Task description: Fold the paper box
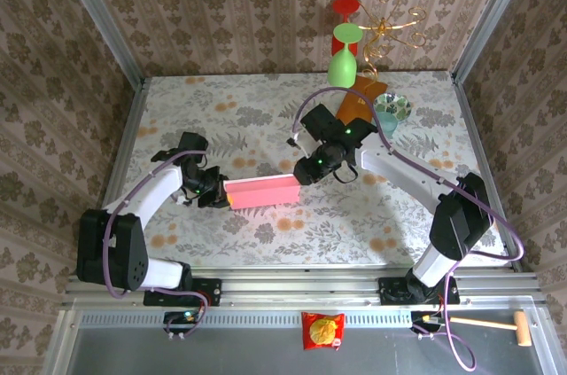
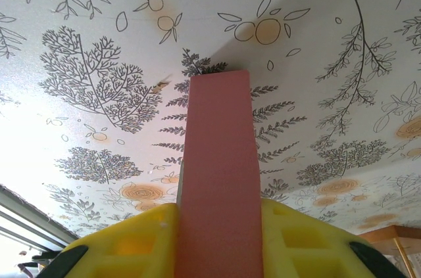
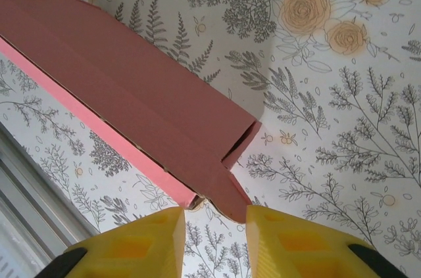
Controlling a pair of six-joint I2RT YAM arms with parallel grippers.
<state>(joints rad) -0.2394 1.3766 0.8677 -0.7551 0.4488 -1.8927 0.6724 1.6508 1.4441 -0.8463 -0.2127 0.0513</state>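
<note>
Pink slim box [image 1: 263, 191], spanning between both grippers. One end clamped firmly between left gripper's [image 2: 219, 219] yellow fingers, stretching straight ahead. Other end right at the tips of right gripper [image 3: 215, 215]: gripped or merely touching, cannot tell. Underneath, flowered table [image 2: 329, 61].

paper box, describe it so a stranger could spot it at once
On the floral table, look between the two arms. The paper box is a slim bar between left gripper and right gripper. It is pink; the wooden stand farther back is orange-brown.
</note>
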